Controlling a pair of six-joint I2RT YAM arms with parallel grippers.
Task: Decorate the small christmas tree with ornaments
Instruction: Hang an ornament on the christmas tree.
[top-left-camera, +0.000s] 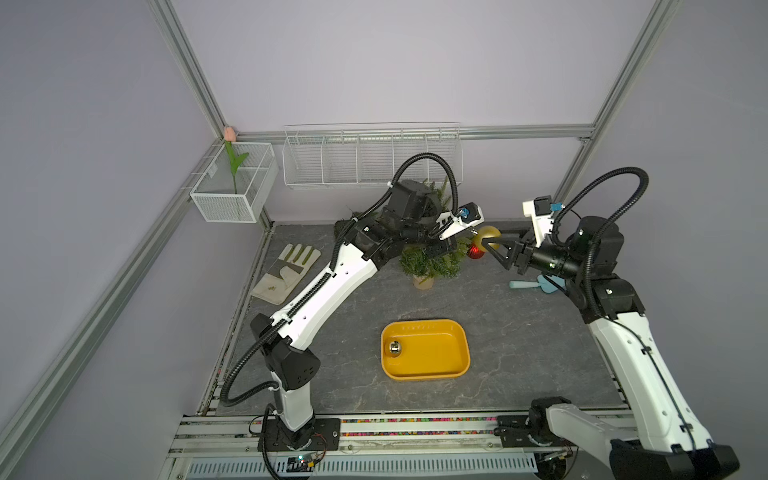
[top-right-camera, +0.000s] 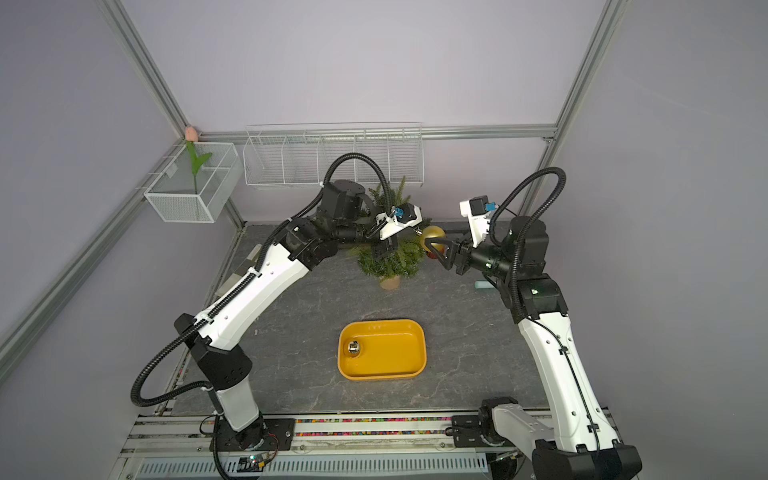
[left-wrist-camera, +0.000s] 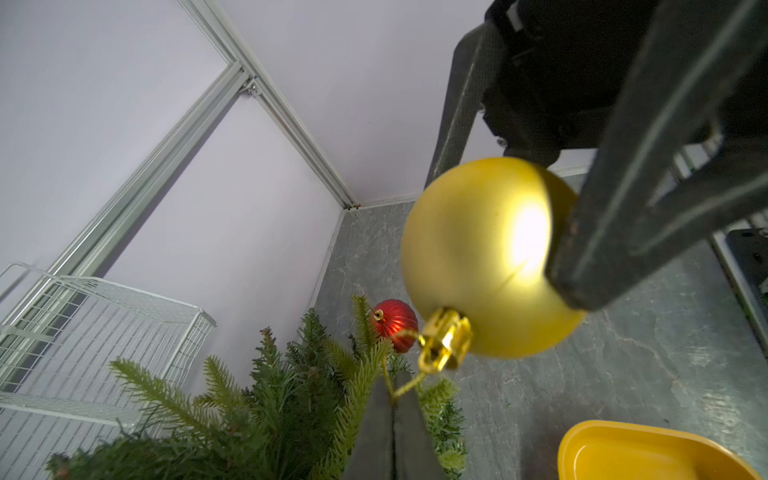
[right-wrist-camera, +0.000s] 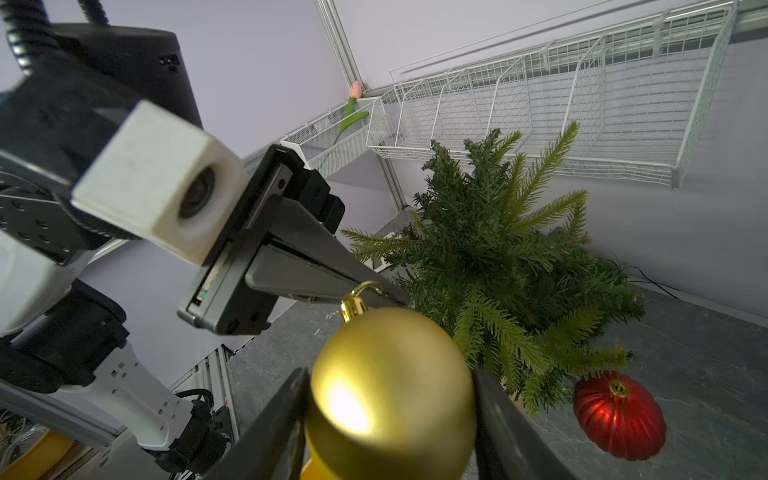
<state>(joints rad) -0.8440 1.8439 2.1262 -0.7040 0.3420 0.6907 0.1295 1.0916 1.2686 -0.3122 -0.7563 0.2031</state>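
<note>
Two pincers, one bauble — the right pincer clamps the matte gold bauble by its sides, the left pincer is pressed together on its hanging loop. The small christmas tree stands just beside both — the red bauble lies near.

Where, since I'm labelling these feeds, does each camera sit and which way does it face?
Top views: high over the front edge, looking down at the table; both arms show whole.
Left wrist: looks along the left claw, shut on the gold ornament's loop, toward a wall corner.
Right wrist: looks past the right claw gripping that ornament toward the small christmas tree and wire rack; left arm shows.
Shared: both wrist views show the gold ornament and red ornament.
</note>
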